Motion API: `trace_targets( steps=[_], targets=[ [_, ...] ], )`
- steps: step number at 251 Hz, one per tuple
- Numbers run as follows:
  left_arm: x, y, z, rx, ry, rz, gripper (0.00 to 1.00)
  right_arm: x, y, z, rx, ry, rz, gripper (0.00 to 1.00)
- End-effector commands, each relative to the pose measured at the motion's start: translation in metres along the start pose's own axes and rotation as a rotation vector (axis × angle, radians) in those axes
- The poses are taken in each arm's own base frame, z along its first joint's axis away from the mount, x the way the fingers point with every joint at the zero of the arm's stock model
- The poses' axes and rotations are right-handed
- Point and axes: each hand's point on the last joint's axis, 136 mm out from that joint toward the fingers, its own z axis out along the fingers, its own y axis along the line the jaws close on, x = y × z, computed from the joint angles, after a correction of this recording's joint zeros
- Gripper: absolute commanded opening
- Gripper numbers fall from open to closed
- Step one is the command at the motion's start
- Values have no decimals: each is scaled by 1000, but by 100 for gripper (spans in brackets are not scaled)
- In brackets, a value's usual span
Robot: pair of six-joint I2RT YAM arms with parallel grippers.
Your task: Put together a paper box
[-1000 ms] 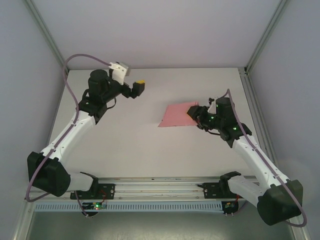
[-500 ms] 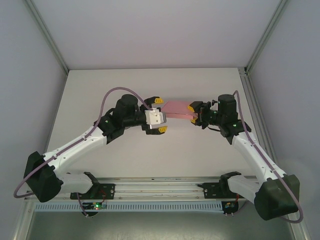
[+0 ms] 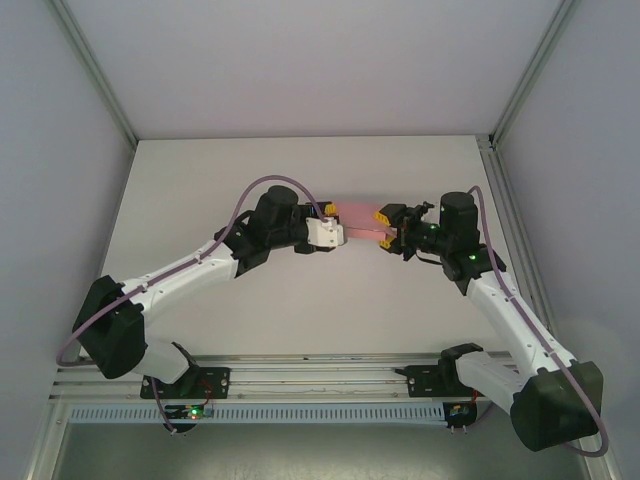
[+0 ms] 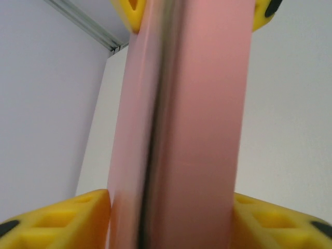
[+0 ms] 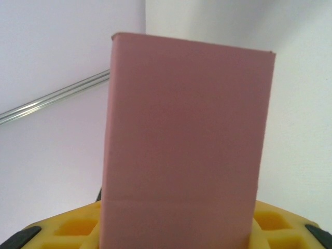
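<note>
Where the two arms meet, the work surface is a white table [image 3: 230, 190], enclosed by a pale rear wall [image 3: 300, 60], a left wall [image 3: 50, 150] and a right wall [image 3: 590, 150]. Aluminium frame posts [image 3: 95, 70] run up the rear corners, and a slotted rail [image 3: 320, 375] carries both arm bases along the near edge.

Open table lies on all sides of the grippers: a wide bare area to the left, a band toward the rear wall, and the whole near half between the arms and the rail. The right table edge sits nearer to the right arm [image 3: 510, 310] than the left edge does to the left arm [image 3: 180, 280].

Both arms reach inward and face each other slightly behind the table centre. The paper box [image 3: 357, 222] spans the gap between them as a flat pink rectangle.

The left gripper [image 3: 336, 223] pinches the box's left end. The left wrist view presents the box [image 4: 197, 129] edge-on, with a dark seam along its length and a yellow finger [image 4: 57, 223] pressed against each side.

The right gripper [image 3: 385, 229] clamps the right end. The right wrist view presents the broad face of the box [image 5: 187, 140] rising from between the yellow fingers [image 5: 280, 228].
</note>
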Motion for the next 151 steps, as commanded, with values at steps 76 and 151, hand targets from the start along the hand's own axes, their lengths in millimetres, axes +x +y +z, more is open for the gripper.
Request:
trace_targets(
  steps=[76, 151],
  targets=[
    [-14, -1, -13, 26, -3, 15, 30, 12, 18, -10, -54, 28, -185, 47],
    [21, -62, -42, 358, 208, -115, 30, -35, 31, -80, 207, -386, -915, 98]
  ],
)
